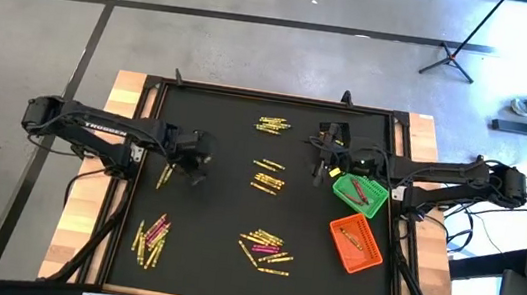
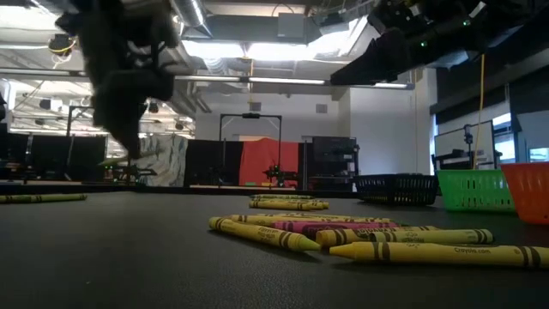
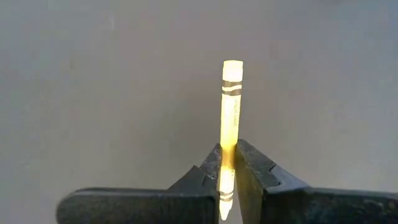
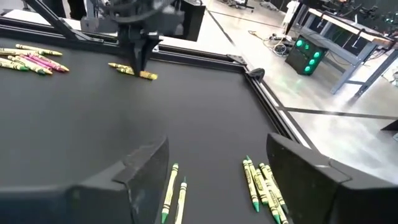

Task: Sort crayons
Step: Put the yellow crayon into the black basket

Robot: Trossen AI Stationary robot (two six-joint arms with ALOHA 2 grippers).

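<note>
**Left gripper pinches a yellow crayon over the mat**

The left gripper has its two dark fingers pressed together on a yellow crayon, which stands up between the tips with its black-banded end clear of them. In the high view, that gripper sits over the left half of the black mat, just beside a pair of crayons lying on the mat.

The right gripper is spread wide and holds nothing; from above it is at the mat's far right, next to the green bin, with the orange bin nearer the front edge.

The other crayons lie in loose clusters on the mat: one at the far edge, one at centre, one near the front, and a yellow-and-pink pile at front left. A few crayons lie inside both bins. In the low view, the front cluster lies flat, mostly yellow with one pink.
</note>
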